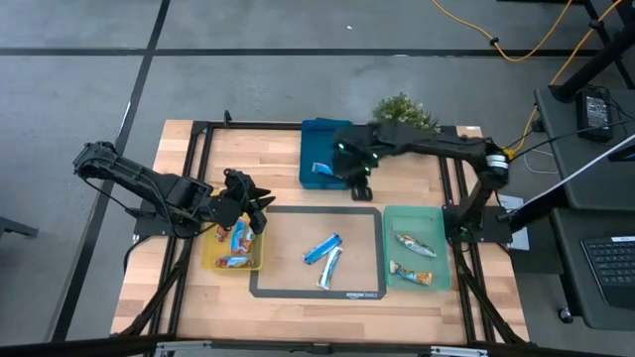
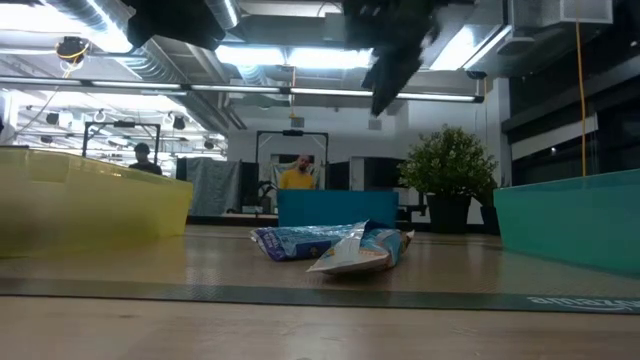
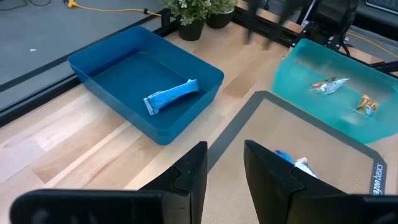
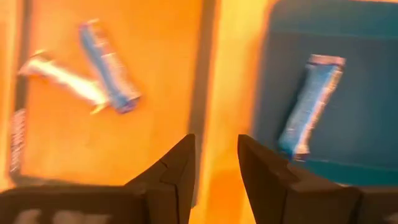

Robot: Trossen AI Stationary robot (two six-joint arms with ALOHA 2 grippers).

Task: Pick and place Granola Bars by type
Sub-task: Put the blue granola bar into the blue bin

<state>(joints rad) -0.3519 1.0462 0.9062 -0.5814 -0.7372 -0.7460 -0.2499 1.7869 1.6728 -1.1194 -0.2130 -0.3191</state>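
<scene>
Two blue-and-white Granola Bars [image 1: 322, 248] [image 1: 330, 268] lie side by side on the dark-edged mat [image 1: 298, 283]; they also show in the low view [image 2: 330, 245]. One blue bar [image 1: 319, 169] lies in the blue tray [image 1: 316, 129]. Two silvery bars [image 1: 414, 243] [image 1: 412, 275] lie in the green tray [image 1: 437, 213]. Red-and-silver bars [image 1: 236, 238] lie in the yellow tray [image 1: 210, 260]. My left gripper [image 1: 260, 206] [image 3: 225, 168] is open and empty above the yellow tray's far right corner. My right gripper [image 1: 361, 190] [image 4: 216, 168] is open and empty, above the blue tray's near right corner.
A potted plant [image 1: 402, 109] stands at the table's far edge, right of the blue tray. The wooden table [image 1: 288, 169] shows bare between the trays. People stand in the room beyond the table in the low view [image 2: 295, 175].
</scene>
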